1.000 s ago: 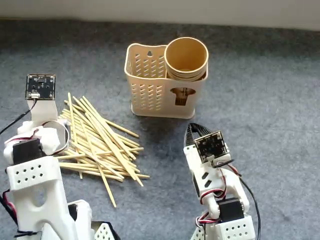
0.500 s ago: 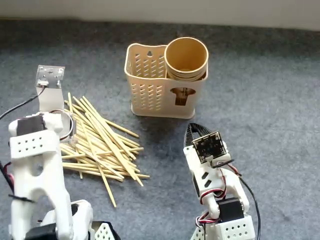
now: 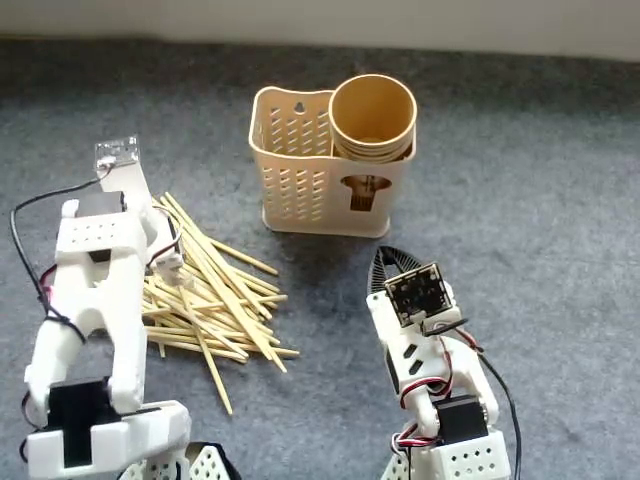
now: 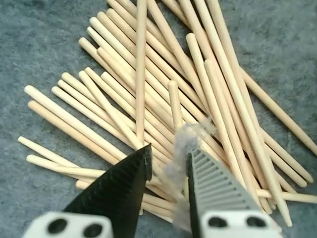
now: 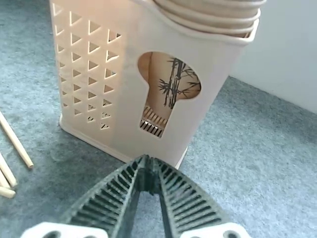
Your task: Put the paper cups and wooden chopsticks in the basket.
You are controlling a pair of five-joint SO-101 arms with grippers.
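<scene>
Chopsticks (image 4: 173, 104) lay beneath the left pincer (image 4: 169, 153), slightly open; it probably needed to straddle just one before closing.

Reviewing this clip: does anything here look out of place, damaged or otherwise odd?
One thing: a whitish, frayed tuft clings to the left gripper, at the tip of its pale finger above the chopsticks. I cannot tell what it is. The paper cups sit stacked in the basket.
</scene>
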